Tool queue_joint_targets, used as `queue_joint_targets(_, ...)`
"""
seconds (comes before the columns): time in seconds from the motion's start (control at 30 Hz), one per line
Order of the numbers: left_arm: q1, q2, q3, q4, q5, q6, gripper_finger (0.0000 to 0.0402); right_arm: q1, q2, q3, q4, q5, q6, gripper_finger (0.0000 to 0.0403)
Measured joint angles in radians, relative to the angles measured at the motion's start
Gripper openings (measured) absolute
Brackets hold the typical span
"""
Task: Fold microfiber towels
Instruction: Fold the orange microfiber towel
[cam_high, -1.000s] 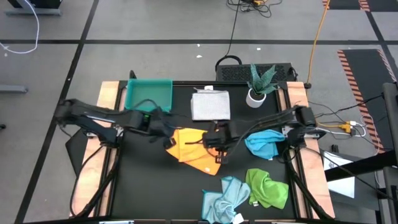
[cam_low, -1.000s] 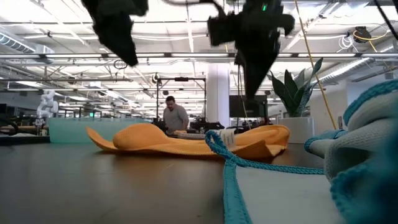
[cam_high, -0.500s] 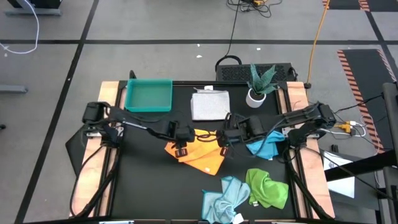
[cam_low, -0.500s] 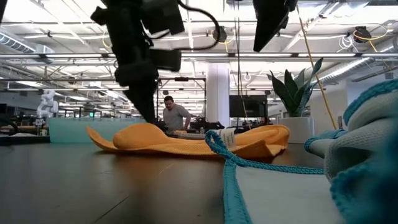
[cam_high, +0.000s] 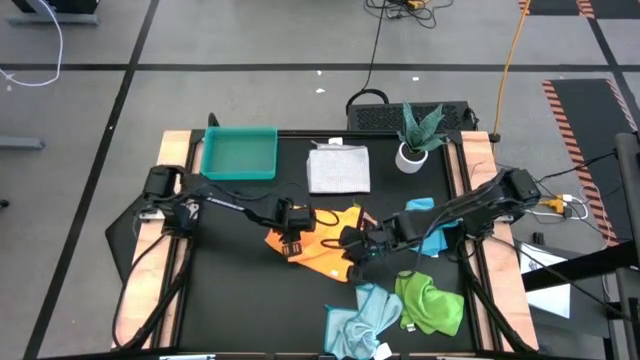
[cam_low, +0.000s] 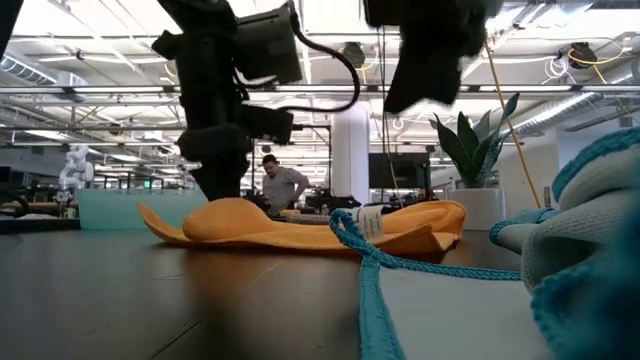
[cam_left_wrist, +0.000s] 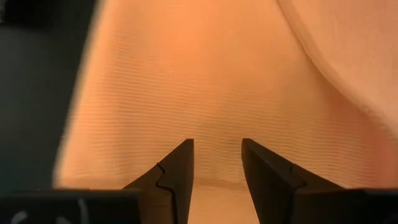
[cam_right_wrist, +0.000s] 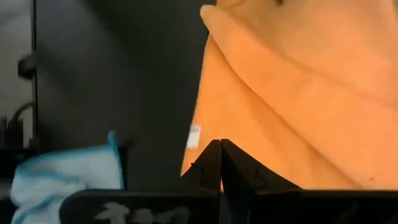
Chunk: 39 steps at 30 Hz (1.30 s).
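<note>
Right tool (cam_right_wrist: 221, 163) closed, over yellow-orange towel (cam_right_wrist: 298, 93) edge; pale blue towel (cam_right_wrist: 65, 174) nearby.

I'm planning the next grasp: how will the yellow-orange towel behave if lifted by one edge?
The yellow-orange towel lies humped and creased, so it would probably droop limply. Its ribbed weave looks grippy, not slippery. It seems light; a pushing left claw would likely bunch it.

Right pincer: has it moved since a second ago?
Yes. In the high view the right pincer has swung away from the potted plant, toward the near edge of the yellow-orange towel, after a pass closer to the white-grey towel.
</note>
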Motion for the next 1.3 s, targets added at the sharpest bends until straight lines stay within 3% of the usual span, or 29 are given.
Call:
queue_joint_targets(0.2,0.021,-0.003,-0.002,-0.021,-0.002,-0.001,0.0138,-0.003,0.057,-0.155,0.193,-0.065,0.127,0.0000)
queue_joint_targets(0.43,0.021,-0.005,0.000,-0.017,-0.002,-0.002,0.0138,-0.003,0.185,-0.163,0.347,-0.137,0.143,0.0000)
queue_joint_targets(0.63,0.021,-0.005,0.000,-0.006,-0.002,-0.010,0.0138,-0.004,0.199,-0.163,0.249,-0.191,0.113,0.0000)
queue_joint_targets(0.9,0.021,-0.002,0.000,0.029,-0.002,-0.053,0.0138,-0.037,0.138,-0.163,-0.015,-0.165,-0.045,0.0000)
queue_joint_targets(1.1,0.021,-0.001,0.000,0.040,-0.003,-0.066,0.0138,-0.116,0.112,-0.166,-0.047,-0.115,-0.145,0.0000)
queue_joint_targets(1.3,-0.004,-0.049,0.000,0.035,0.014,-0.127,0.0138,-0.152,0.024,-0.170,-0.070,-0.129,-0.139,0.0000)
